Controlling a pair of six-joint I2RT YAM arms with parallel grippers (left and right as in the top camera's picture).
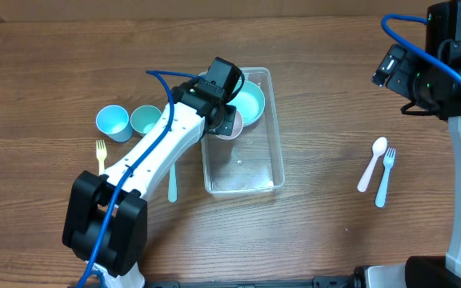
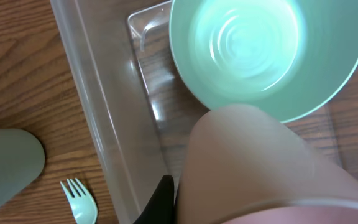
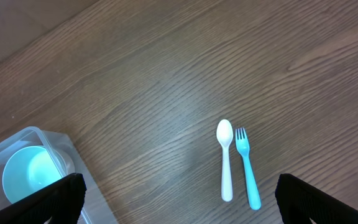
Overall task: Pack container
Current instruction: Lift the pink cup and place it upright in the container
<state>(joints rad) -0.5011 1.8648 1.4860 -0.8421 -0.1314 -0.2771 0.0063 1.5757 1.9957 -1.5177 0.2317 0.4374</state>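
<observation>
The clear container (image 1: 243,178) lies mid-table with a light-blue bowl (image 1: 249,102) in its far end. My left gripper (image 1: 222,102) is shut on a pale pink cup (image 1: 230,125) and holds it over the container, beside the bowl. In the left wrist view the pink cup (image 2: 260,168) fills the lower right. One black finger of the left gripper (image 2: 229,211) presses its side and the other finger is hidden. The bowl (image 2: 266,50) and the container wall (image 2: 98,124) show behind it. My right gripper (image 3: 179,205) is open and empty, high above the right side of the table.
A blue cup (image 1: 112,122) and a teal cup (image 1: 145,120) stand left of the container. A yellow fork (image 1: 101,156) and a pale teal utensil (image 1: 173,184) lie near them. A white spoon (image 1: 372,164) and a blue fork (image 1: 385,176) lie at the right.
</observation>
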